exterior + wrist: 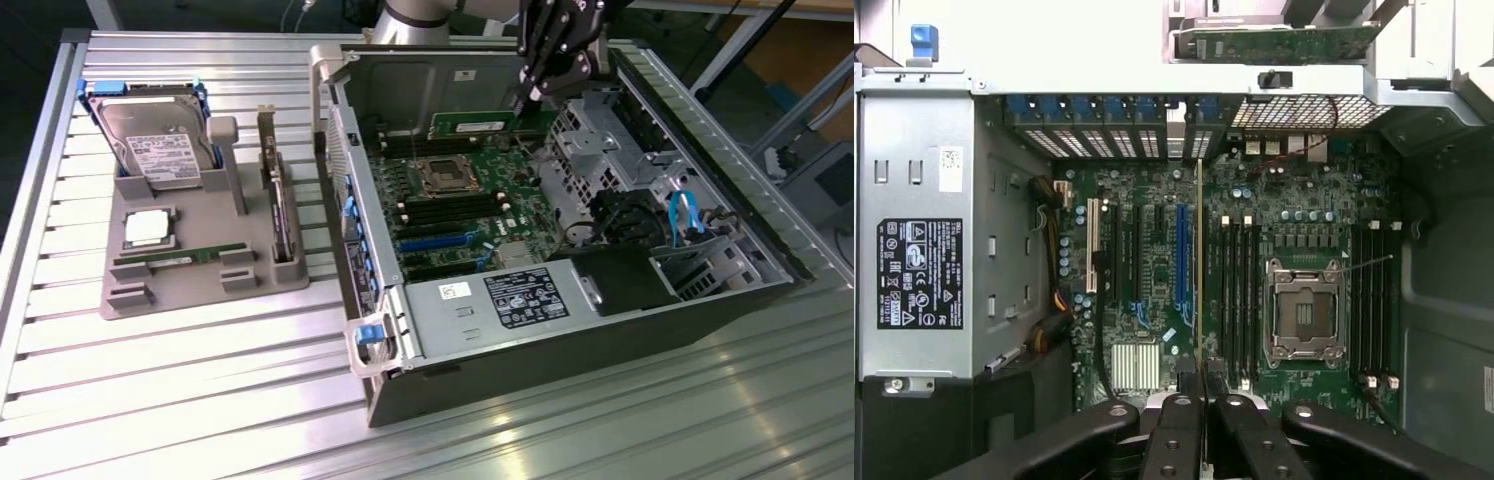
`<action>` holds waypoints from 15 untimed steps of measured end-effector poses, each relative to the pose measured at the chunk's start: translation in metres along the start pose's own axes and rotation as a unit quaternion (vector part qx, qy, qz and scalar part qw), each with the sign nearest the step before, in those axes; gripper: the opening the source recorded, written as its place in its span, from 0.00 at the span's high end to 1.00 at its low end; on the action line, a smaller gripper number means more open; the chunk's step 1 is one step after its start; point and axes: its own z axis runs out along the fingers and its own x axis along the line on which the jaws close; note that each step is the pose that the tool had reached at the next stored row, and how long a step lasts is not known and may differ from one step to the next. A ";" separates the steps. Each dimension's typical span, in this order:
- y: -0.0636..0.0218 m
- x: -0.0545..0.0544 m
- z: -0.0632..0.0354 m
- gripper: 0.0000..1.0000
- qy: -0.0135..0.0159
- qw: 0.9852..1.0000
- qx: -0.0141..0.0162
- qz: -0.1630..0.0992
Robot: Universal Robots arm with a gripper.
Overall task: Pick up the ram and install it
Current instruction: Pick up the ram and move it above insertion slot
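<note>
Gripper (531,97) first: its fingers are pressed in a pinch on the ram (470,126), the green stick with a white label. It hangs in the air inside the open computer case (441,390), over the far end of the motherboard (481,200) and clear of it. From where I stand, the stick reaches out from the fingers toward the exterior view's left, so the grip seems nearer one end than the middle (hard to be sure, as the fingers cover that part).

Seen from the wrist, the ram (1200,260) is edge-on, a thin line running straight out from between the fingers. That line lies parallel to the memory slots (1239,290) beside the processor socket (1299,310). It appears between the nearest of those slots and the blue slot (1180,270), seated in none. I'd judge its long axis lined up with the slots, with a slight sideways offset.

A second stick (174,258) lies in the tray (134,300), well apart.
</note>
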 end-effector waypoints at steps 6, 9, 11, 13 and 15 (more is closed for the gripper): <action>-0.0017 -0.008 0.0002 0.88 0.000 1.000 0.000 0.002; -0.0025 -0.013 0.0001 0.88 0.000 1.000 0.000 0.004; -0.0026 -0.015 0.0001 0.88 0.000 1.000 0.000 0.004; -0.0027 -0.018 0.0001 0.88 0.000 1.000 0.000 0.004; -0.0029 -0.021 0.0001 0.88 0.000 1.000 0.000 0.004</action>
